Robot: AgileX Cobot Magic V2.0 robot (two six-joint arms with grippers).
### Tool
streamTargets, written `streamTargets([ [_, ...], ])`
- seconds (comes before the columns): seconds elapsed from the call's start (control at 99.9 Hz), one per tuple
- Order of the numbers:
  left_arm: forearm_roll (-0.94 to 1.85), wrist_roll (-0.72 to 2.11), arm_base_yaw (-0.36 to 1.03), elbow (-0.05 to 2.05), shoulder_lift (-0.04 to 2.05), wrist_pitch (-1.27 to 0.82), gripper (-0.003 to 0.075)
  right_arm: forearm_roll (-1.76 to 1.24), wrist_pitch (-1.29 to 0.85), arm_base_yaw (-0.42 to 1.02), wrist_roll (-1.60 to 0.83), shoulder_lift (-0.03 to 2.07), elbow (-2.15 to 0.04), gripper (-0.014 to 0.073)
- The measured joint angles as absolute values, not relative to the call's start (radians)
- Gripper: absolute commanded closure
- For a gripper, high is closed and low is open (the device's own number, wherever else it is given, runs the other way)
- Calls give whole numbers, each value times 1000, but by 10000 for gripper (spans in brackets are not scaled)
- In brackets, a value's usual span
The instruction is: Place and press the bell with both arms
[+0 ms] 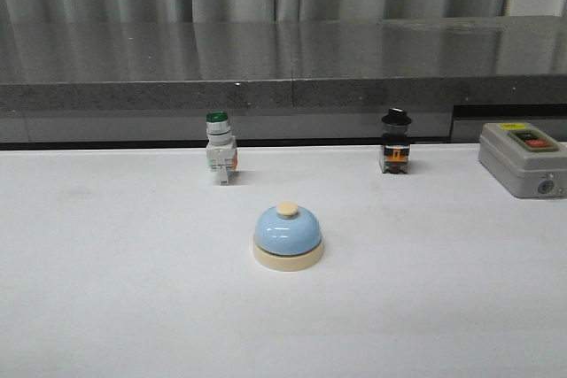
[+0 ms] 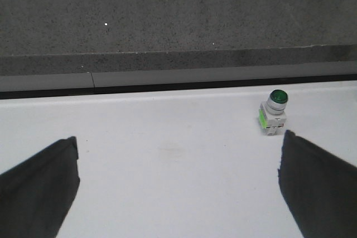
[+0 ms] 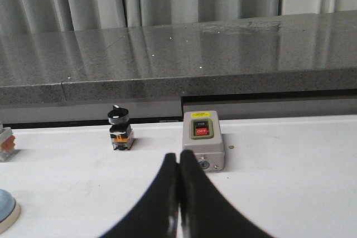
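The light-blue dome bell [image 1: 288, 236] with cream base and cream button stands upright near the middle of the white table; neither arm shows in the front view. Its edge shows at the border of the right wrist view [image 3: 5, 209]. My left gripper [image 2: 178, 185] is open and empty, its two black fingers far apart over bare table; the bell is out of its view. My right gripper [image 3: 178, 163] is shut and empty, its fingertips pressed together, pointing toward the grey switch box, with the bell off to one side.
A green-capped white push-button switch [image 1: 219, 150] [image 2: 273, 114] and a black-knobbed switch [image 1: 395, 143] [image 3: 120, 127] stand at the table's back. A grey on/off switch box [image 1: 523, 158] [image 3: 202, 144] sits at the back right. A dark stone ledge [image 1: 283, 64] runs behind.
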State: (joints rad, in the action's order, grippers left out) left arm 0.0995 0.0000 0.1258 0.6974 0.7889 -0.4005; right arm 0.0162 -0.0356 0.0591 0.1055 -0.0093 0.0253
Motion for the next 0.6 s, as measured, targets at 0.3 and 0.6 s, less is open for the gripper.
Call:
streamTargets([
  [0.3, 106, 0, 123, 610, 545, -407, 376, 16, -36, 59, 106, -9, 25, 654],
  [0.6, 106, 0, 123, 610, 528, -407, 741, 16, -36, 59, 106, -9, 25, 654],
])
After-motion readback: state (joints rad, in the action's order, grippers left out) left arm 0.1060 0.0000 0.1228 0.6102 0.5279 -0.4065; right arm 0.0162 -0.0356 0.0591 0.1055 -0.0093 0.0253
